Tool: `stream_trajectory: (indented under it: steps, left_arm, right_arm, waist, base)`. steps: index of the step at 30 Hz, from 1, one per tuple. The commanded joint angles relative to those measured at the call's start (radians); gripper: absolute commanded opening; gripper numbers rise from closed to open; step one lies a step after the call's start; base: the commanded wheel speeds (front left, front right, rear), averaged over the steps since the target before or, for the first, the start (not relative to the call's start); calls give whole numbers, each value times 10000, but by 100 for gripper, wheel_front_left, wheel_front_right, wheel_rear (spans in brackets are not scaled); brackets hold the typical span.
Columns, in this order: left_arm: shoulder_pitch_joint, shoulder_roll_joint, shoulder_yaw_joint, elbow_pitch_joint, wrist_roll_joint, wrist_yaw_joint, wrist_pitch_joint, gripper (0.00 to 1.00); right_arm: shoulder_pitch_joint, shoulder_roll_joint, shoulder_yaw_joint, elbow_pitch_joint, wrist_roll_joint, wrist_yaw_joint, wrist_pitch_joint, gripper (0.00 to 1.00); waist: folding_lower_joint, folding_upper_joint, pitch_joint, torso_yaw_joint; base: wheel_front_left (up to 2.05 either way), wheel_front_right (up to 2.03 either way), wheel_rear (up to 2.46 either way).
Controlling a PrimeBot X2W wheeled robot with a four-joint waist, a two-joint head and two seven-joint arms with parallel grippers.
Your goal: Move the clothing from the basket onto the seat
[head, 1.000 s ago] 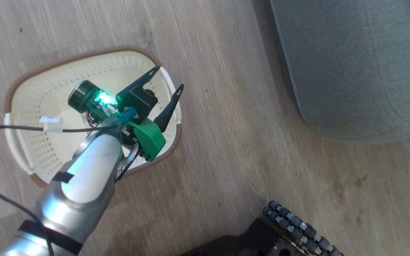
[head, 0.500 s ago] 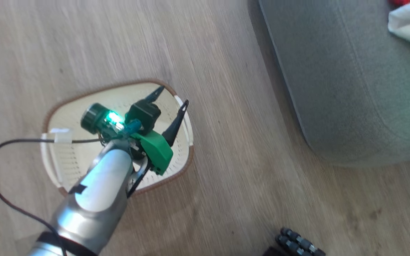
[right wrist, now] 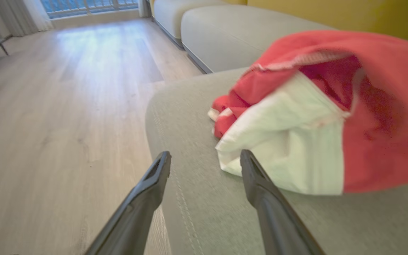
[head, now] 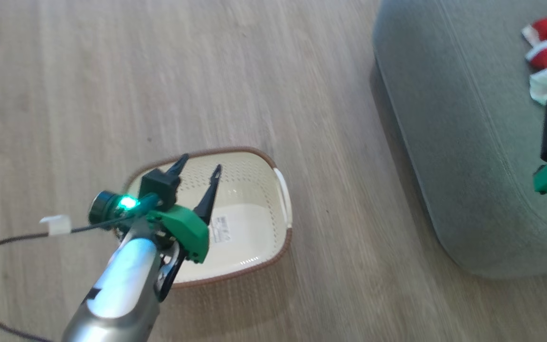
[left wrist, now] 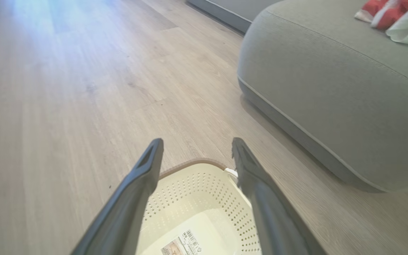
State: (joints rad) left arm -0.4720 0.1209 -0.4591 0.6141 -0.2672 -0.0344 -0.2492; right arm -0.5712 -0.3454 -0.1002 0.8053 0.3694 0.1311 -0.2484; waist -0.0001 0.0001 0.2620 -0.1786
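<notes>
Head view: basket (head: 257, 183) empty under wide-open left gripper (head: 201, 162); clothing (right wrist: 331, 117) lies on seat (right wrist: 197, 205) just right of wide-open, empty right gripper (right wrist: 204, 154), the nearer arm.

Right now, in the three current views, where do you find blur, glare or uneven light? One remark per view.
Head view: the floor is smeared by motion blur, with a glint inside the basket. Left wrist view: bluish glare washes the far floor. Right wrist view: the clothing and seat look soft; light from the window bleaches the floor.
</notes>
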Motion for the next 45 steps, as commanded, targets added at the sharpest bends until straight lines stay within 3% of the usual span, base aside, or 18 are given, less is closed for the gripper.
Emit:
stream_trajectory:
  steps: [1, 10, 17, 29, 45]
  left_arm:
    - [-6, 107, 607, -271, -82, 105, -125, 100]
    - [764, -38, 1965, -804, 95, 371, -125, 100]
    - [1375, -98, 3332, -1356, 285, 508, -125, 100]
    - [2621, -366, 5048, -2411, 925, 459, -126, 100]
    - [3595, -692, 5994, -2809, 1023, 93, -126, 100]
  right_arm:
    - [214, -77, 363, -677, 60, -4, -125, 100]
    - [1108, 652, 799, -2663, -361, -4, -131, 100]
    - [1627, 1294, 1335, -3462, -532, -4, -132, 100]
    - [2197, 1918, 2087, -3452, -978, -4, -133, 100]
    - [2827, 2284, 2169, -3049, -1410, -4, -133, 100]
  waist:
    - [1, -1, -480, 446]
    - [1, -1, -1205, 1180]
    - [1, -1, -1629, 1541]
    - [1, -1, -2216, 1614]
    - [1, -1, -2668, 1455]
  base:
    - [0, 0, 0]
    - [0, 0, 0]
    - [0, 0, 0]
    - [0, 0, 0]
    - [0, 0, 0]
